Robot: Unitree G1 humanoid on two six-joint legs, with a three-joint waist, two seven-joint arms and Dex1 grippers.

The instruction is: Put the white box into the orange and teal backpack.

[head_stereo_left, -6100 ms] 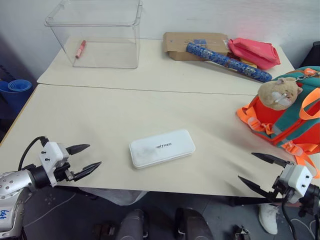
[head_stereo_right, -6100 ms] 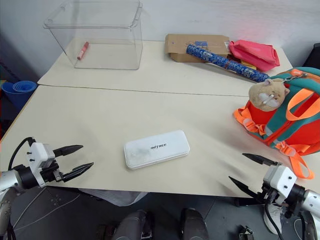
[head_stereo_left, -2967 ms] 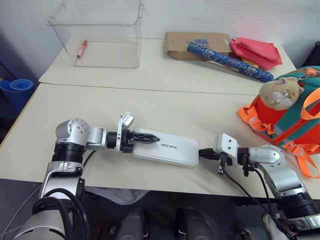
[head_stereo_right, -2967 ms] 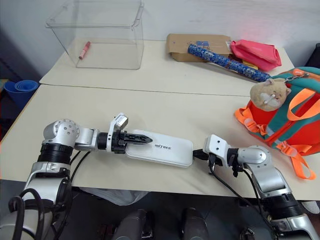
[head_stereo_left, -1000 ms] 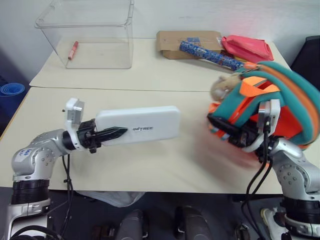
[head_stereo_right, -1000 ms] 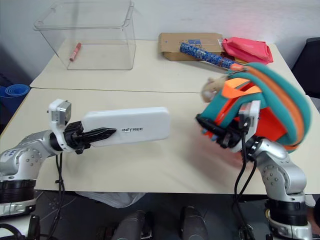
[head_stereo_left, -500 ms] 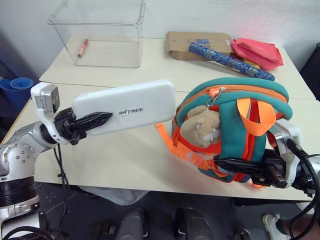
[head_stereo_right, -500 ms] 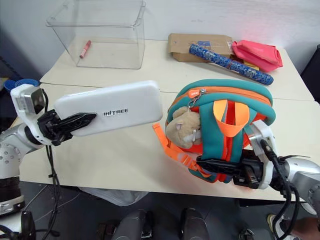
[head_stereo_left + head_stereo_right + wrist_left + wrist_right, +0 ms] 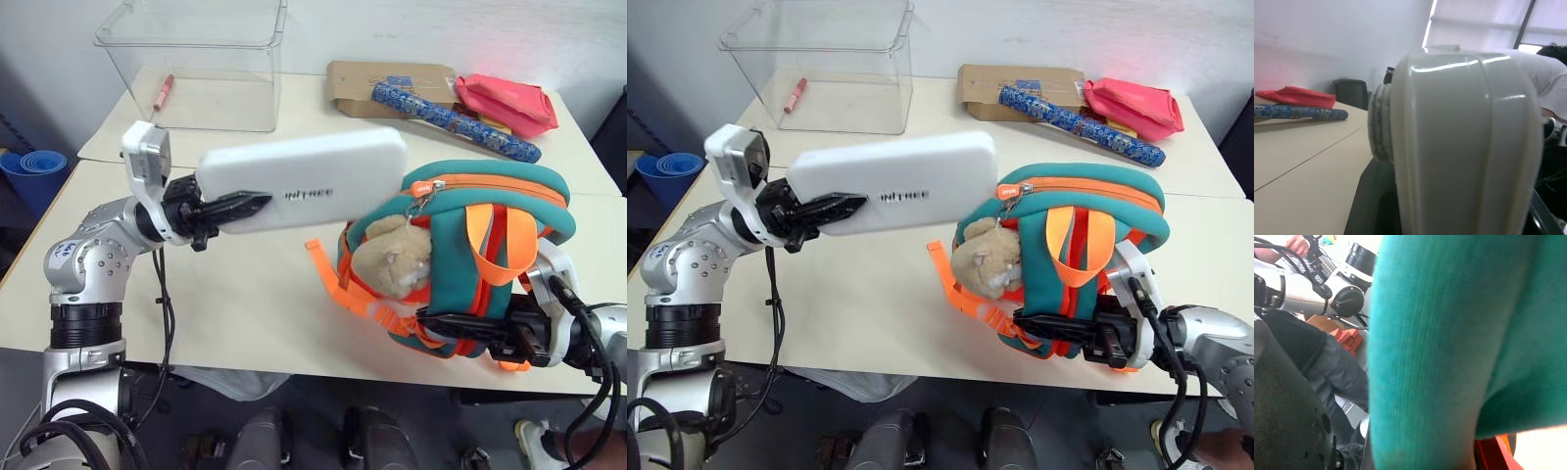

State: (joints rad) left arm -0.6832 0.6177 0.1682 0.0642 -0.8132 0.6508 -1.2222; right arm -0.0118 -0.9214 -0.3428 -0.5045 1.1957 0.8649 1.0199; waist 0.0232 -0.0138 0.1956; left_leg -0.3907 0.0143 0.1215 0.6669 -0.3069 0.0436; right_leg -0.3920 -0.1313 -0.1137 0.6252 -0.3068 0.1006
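Two pale desk tops pushed together carry everything we see, with a white wall behind them. At the far left corner stands a clear plastic bin with a small red marker lying inside it. Off the left edge, on the floor, sits a blue roll.

Near the left edge our left hand is raised above the desk, its black fingers partly apart and clamped on one short end of the white box. We hold the white box clear of the desk, roughly level, its long side pointing to the right (grey lettering facing us), and its free end reaches just over the teal top of the orange and teal backpack.

That backpack stands near the front edge on the right side, teal trim arching over an orange body, an orange zip line running along the top, orange straps hanging on its left and front. A tan plush hamster hangs on its front face.

Our right hand is well above the desk at the backpack's near side, fingers closed tight on its fabric.

At the far right corner lie a flat cardboard box, a blue patterned tube and a red-pink pouch.
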